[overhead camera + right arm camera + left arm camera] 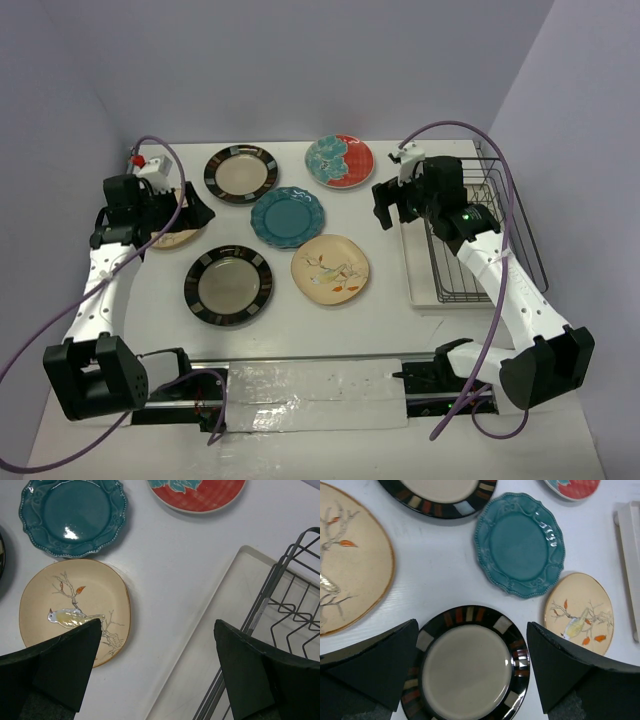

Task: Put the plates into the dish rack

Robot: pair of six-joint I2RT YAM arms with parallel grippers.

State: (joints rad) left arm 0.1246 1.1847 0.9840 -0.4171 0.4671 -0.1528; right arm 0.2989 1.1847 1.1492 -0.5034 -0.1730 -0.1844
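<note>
**A:** How does the left gripper stand?
**B:** Its jaws are spread wide with nothing between them. It hangs near the left edge of the table, over a cream-tan plate.
**A:** And the right gripper?
**B:** It is just as wide and empty, above the left rim of the dish rack, which sits along the table's right edge.
**A:** Where are the plates?
**B:** All six lie flat on the table, left of the rack.

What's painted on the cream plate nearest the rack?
That plate has a yellow bird on bare branches with orange leaves, best in right wrist view.
</note>
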